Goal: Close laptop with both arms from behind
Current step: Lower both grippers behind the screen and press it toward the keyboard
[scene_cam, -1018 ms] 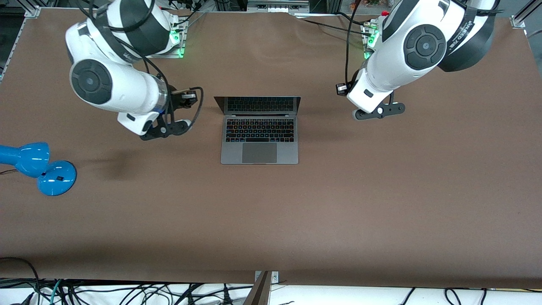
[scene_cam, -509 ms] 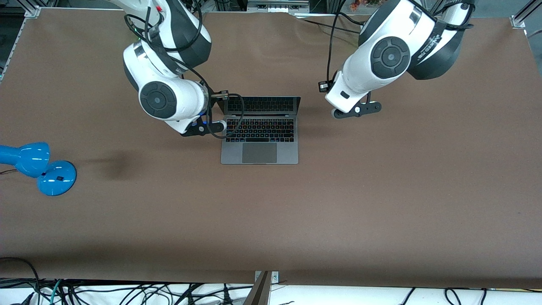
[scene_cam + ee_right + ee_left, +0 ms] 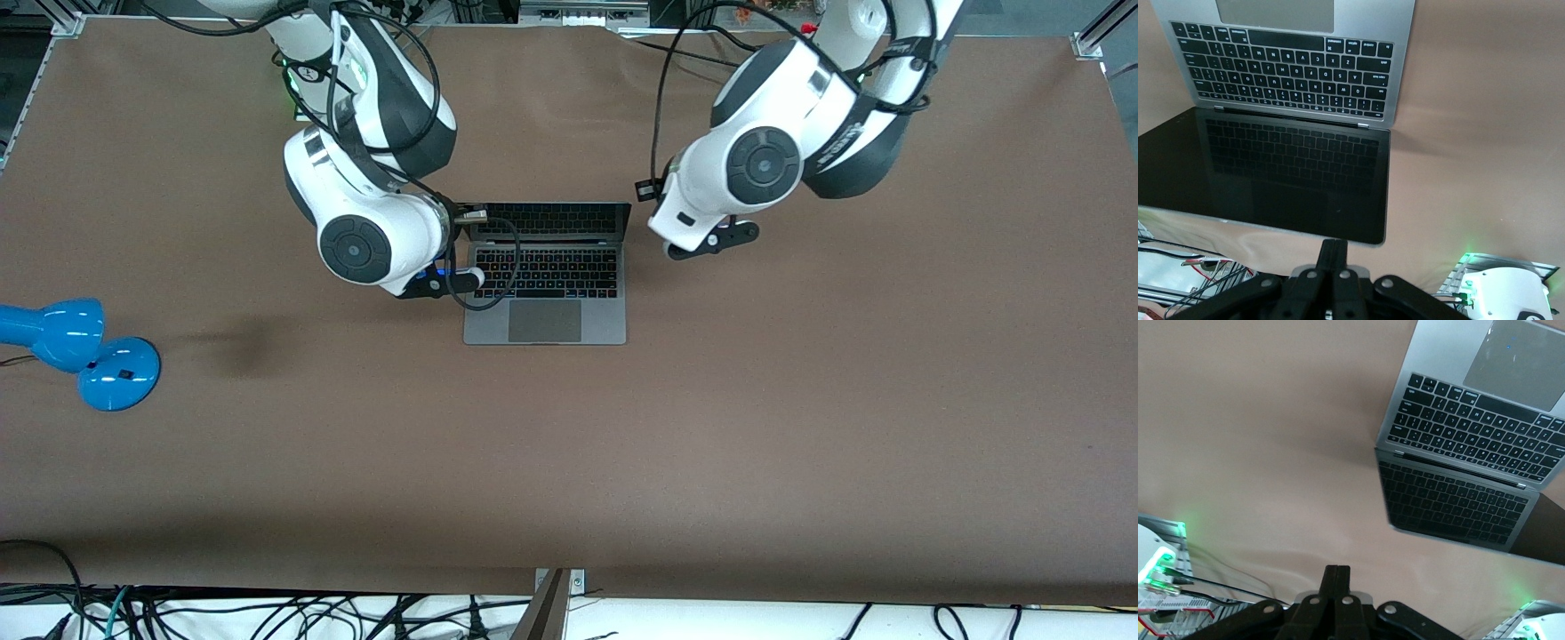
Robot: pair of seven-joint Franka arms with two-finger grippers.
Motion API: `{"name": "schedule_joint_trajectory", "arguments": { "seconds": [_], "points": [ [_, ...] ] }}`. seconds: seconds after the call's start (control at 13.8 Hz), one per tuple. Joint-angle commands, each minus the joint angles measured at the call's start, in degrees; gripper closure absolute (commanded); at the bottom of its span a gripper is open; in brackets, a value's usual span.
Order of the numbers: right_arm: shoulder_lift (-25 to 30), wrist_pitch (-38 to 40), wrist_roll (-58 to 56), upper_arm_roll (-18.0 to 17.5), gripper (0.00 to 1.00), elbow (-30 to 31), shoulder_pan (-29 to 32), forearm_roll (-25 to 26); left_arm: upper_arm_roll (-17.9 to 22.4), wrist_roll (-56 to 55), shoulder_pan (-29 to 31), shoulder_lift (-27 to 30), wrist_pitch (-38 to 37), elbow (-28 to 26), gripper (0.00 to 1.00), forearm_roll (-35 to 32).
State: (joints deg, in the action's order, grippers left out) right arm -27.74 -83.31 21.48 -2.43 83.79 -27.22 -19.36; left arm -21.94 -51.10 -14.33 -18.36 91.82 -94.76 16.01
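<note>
Closing has not begun: the laptop (image 3: pixel 545 271) stands fully open. Right gripper (image 3: pixel 1333 257) at its 10 o'clock corner, left gripper (image 3: pixel 1336 580) at 2 o'clock; both shut, empty.

**Brown table, cables at its edges**

A wide table (image 3: pixel 569 462) covered in matte brown material fills nearly the whole front view, lit evenly with soft shadows. At the left edge of the frame lies a glossy blue lamp (image 3: pixel 80 351), its round base resting on the brown surface. Along the bottom edge runs a white strip crossed by tangled black cables (image 3: pixel 267 613). At the top edge, metal framing and more wiring show, with what may be small green indicator lights (image 3: pixel 289 84) glowing among them.
</note>
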Motion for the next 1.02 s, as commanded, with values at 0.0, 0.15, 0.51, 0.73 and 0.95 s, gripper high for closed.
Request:
{"name": "schedule_joint_trajectory", "arguments": {
  "seconds": [0.0, 0.15, 0.51, 0.73, 0.95],
  "points": [
    [-0.82, 0.78, -0.48, 0.14, 1.00, -0.03, 0.07, -1.47, 0.06, -4.87, -3.06, -2.90, 2.48, 1.16, 1.00, 0.61],
    [-0.91, 2.62, -0.74, 0.23, 1.00, -0.21, 0.07, -2.17, 0.15, -6.46, -4.04, -4.14, 3.36, 0.89, 1.00, 0.43],
    [-0.91, 5.97, -0.65, 0.23, 1.00, -0.30, 0.24, -2.26, 0.15, -6.91, -5.36, -5.98, 5.04, 0.80, 1.00, 0.17],
    [-1.61, 7.02, -0.65, 0.23, 1.00, -0.12, 0.07, -2.26, 0.15, -6.91, -5.36, -6.51, 5.12, 0.80, 1.00, 0.17],
    [-2.66, 7.03, -0.48, 0.23, 1.00, -0.03, -0.02, -2.17, 0.15, -6.91, -5.36, -7.83, 6.26, 0.80, 1.00, 0.08]
  ]
}}
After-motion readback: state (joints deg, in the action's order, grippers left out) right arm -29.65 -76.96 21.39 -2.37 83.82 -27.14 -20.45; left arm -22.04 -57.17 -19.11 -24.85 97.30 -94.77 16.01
